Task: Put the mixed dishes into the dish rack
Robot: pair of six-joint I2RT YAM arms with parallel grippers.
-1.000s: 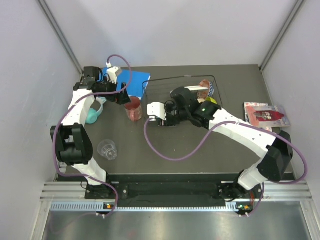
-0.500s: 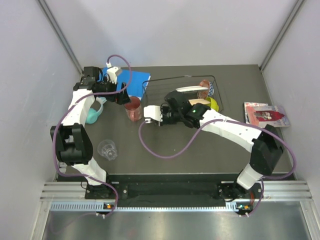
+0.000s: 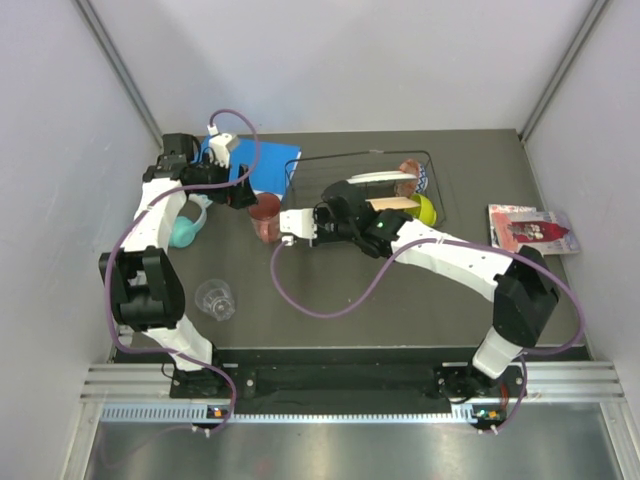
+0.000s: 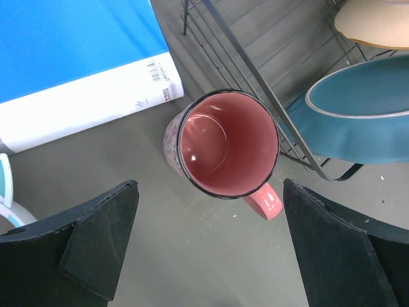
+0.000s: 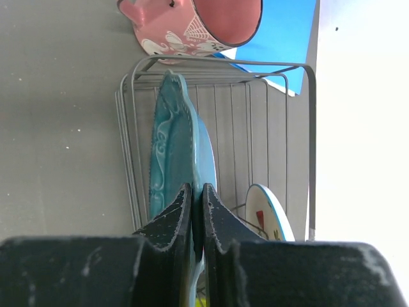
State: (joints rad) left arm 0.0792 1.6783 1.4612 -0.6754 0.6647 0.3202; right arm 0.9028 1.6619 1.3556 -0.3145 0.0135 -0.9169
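My right gripper (image 5: 198, 195) is shut on the rim of the teal scalloped plate (image 5: 169, 147), which stands on edge at the left end of the black wire dish rack (image 5: 268, 115). Beside it in the rack are the white plate (image 5: 268, 214), the peach plate (image 3: 385, 203), the lime bowl (image 3: 425, 208) and the red patterned bowl (image 3: 410, 170). The red tumbler (image 4: 227, 144) stands upright on the table just outside the rack. My left gripper (image 4: 209, 204) hangs open above it, one finger on each side. The clear glass (image 3: 215, 298) stands near the left arm's base.
A blue book (image 4: 77, 57) lies behind the tumbler, next to the rack's left end (image 3: 300, 165). Teal headphones (image 3: 188, 228) rest at the left under my left arm. A magazine (image 3: 530, 228) lies at the table's right edge.
My right gripper has moved slightly toward the back and closed on the teal plate's rim. The left gripper has stayed open over the tumbler, almost still.
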